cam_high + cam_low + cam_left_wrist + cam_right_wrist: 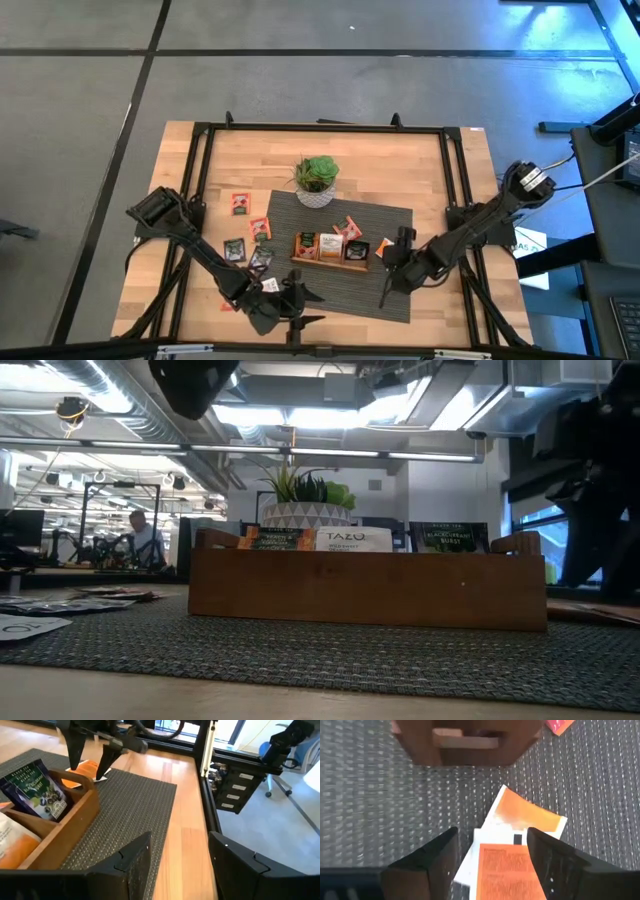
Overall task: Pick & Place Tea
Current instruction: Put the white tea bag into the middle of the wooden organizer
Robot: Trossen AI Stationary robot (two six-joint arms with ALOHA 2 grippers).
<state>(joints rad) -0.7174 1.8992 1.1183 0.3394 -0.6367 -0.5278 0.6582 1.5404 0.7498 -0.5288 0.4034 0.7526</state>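
Presently, worktop (400, 170): light wood, centre of the high view, with a dark woven mat (330, 285) across its lower middle.
Tray: a brown wooden tray (330, 248) sits mid-mat; in the low view it fills the centre of the frame.
Tray contents: sachets standing upright in its compartments; in the low view a white one (354, 540) reads "TAZO", a dark one (449, 537) at right reads "BLACKCURRANT BURST", and an orange one (275, 540) at left has writing too small to read.
Plant pot: a white patterned plant pot (316, 182) with green leaves stands at the mat's upper edge, above the tray.
Loose tea: red and dark sachets (250, 228) lie scattered left of the tray; two white-and-orange sachets (520, 840) lie overlapping on the mat just right of the tray's end.
Right gripper (386, 262): lower right of the mat; in the right wrist view its fingers (427, 860) stand apart on either side of the white-and-orange sachets, holding nothing.
Left gripper (300, 297): at the mat's lower edge below the tray, fingers (132, 865) part open and holding nothing.
Background: a person (146, 540) stands far off at the low view's left.
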